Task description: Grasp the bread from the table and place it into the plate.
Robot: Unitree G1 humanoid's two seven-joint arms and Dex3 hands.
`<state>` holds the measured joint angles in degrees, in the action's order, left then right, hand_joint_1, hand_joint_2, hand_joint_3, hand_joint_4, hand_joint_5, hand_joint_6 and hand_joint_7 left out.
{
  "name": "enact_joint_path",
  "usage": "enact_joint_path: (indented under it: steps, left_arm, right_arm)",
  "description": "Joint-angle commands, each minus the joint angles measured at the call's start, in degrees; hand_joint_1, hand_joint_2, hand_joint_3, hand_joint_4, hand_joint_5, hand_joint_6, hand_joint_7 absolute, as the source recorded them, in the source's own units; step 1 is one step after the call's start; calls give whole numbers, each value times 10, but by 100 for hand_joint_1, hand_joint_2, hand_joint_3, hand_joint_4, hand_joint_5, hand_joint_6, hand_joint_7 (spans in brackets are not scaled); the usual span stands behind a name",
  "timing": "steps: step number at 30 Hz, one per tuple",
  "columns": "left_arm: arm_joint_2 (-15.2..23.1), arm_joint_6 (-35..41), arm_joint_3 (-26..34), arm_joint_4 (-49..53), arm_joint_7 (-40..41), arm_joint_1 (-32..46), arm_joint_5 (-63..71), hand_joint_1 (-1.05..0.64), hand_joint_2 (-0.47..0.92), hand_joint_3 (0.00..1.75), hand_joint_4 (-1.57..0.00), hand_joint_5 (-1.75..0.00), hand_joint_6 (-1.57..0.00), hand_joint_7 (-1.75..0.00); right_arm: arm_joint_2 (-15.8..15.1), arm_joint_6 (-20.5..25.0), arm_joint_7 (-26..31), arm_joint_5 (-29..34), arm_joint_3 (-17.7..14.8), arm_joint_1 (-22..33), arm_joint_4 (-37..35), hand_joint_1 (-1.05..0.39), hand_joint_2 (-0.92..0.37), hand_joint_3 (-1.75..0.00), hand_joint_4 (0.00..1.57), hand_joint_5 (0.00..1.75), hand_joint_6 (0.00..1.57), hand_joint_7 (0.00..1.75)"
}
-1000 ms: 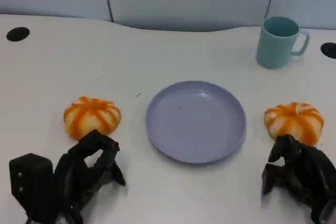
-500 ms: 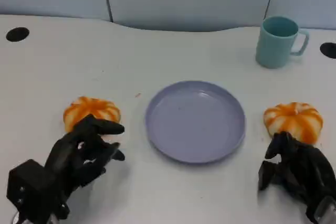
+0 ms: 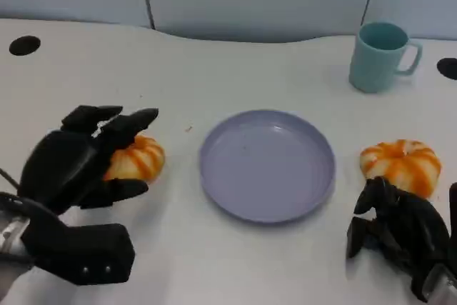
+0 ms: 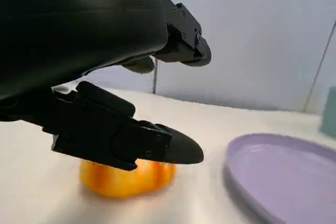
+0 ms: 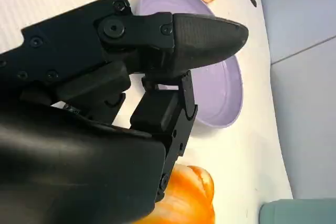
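**Left hand spread over one bread, plate bare in the middle**

Near the left edge of the white table (image 3: 235,55) the left hand (image 3: 75,158) hangs over an orange-striped bread on the left (image 3: 136,158). Its fingers (image 3: 132,123) are spread wide apart and they hold nothing. The left wrist view shows a gap between the fingers (image 4: 157,148) and that bread (image 4: 126,177), which sits flat on the table.

In the middle of the table lies the purple plate (image 3: 267,165). Nothing is on it. The bread on the left is just beside its left rim.

At the back right edge stands a teal mug (image 3: 380,56), upright, well apart from the plate.

Near the right edge sits the bread on the right (image 3: 400,164), also on the table, beside the plate's right rim. Just in front of it the right hand (image 3: 396,237) has its fingers curled in, and they hold nothing.
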<state>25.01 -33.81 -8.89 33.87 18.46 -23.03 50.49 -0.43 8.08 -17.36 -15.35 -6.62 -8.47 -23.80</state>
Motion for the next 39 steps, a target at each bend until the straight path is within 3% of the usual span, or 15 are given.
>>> enact_joint_path:
  steps: [1,5,9,19,26,39]
  left_arm:
    - [28,46,-30,-28,15,-11,24,-76,92,20,0,-22,-17,-1]
    - [35,58,-45,-33,20,-11,15,-76,92,21,0,-21,-17,-1]
    - [49,115,-91,-32,-116,-73,36,-67,81,5,0,-6,-13,0]
    - [19,173,-173,83,-198,-172,38,-65,80,1,0,0,-5,0]
    - [-50,207,-253,270,-164,-262,69,-69,70,0,0,0,-4,0]
    - [-128,251,-297,416,-164,-320,46,-65,67,0,0,0,-3,0]
  right_arm:
    - [0,19,7,2,1,16,-6,-42,-92,-53,117,149,106,144]
    - [0,20,8,2,1,16,-5,-42,-92,-53,116,149,106,144]
    - [3,0,-1,1,2,25,-7,-43,-92,-51,117,147,107,140]
    - [-1,-2,-15,-6,2,27,-7,-45,-92,-55,116,147,106,141]
    - [-4,-4,-21,-9,-1,35,-3,-44,-92,-55,117,146,106,142]
    - [-5,15,-18,-15,-4,50,22,-43,-92,-53,118,146,108,139]
